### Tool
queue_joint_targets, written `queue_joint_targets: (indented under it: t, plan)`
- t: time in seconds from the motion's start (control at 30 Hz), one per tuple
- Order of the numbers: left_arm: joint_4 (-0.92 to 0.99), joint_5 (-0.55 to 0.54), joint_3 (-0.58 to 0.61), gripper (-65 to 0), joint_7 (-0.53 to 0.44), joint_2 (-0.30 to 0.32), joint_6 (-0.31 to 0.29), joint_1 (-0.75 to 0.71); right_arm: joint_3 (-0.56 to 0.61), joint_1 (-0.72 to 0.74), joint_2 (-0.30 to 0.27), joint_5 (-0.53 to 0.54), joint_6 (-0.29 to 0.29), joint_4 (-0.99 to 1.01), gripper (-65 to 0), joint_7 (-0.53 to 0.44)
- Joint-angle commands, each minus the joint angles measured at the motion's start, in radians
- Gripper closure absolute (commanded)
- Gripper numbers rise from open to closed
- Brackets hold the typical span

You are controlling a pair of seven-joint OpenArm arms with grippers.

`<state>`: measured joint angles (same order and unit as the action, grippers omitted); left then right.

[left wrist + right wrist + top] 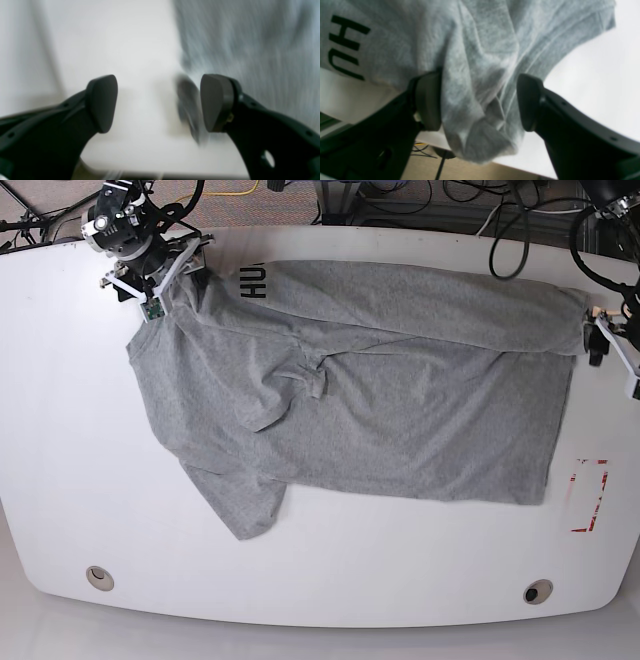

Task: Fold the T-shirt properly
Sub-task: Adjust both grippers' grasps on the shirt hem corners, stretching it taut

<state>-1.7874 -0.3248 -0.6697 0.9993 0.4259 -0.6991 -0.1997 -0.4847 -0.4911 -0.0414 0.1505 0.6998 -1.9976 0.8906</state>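
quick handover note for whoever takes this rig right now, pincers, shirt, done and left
Left pincer: open, nothing between the fingers, beside the T-shirt edge.
Right pincer: open, a bunch of cloth still hangs between the fingers; whether they touch it is unclear.
Shirt: spread on the white table, far edge folded over toward the middle, lettering showing, one sleeve sticking out at the near side.
Left: remaining folds and that sleeve.

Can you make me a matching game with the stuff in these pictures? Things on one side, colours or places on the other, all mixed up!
Things:
1. T-shirt
2. letters on the shirt
3. table
4. red square mark

Colours and places:
A. black
B. white
C. near the table's right edge in the base view
D. light grey, spread over the table

Pairs: 1-D, 2-A, 3-B, 4-C
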Motion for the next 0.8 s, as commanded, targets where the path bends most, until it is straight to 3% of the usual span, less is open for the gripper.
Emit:
queue_joint_targets:
  t: [0.0,0.1,0.43,0.63,0.77]
  plan:
    - [-0.018,-0.089,-0.046,-48.5,-0.021,0.017,0.001,0.044,-0.05,-0.004,-0.002,0.056,-0.002,-0.019,-43.0,-0.017]
    - [-0.01,-0.132,-0.088,-48.5,-0.021,0.015,0.001,0.056,-0.095,-0.005,-0.001,0.093,-0.002,-0.019,-43.0,-0.017]
    - [-0.013,-0.141,-0.011,-48.3,-0.003,-0.002,0.001,-0.014,-0.113,-0.002,-0.001,0.235,-0.002,-0.019,-43.0,-0.017]
    - [-0.01,-0.159,-0.009,-48.3,-0.001,-0.057,0.001,-0.048,-0.11,0.018,-0.002,0.298,-0.002,-0.021,-43.0,-0.017]
    - [-0.01,-0.161,-0.008,-43.6,-0.006,-0.068,0.001,-0.108,-0.11,0.019,-0.002,0.315,-0.002,-0.021,-42.8,-0.017]
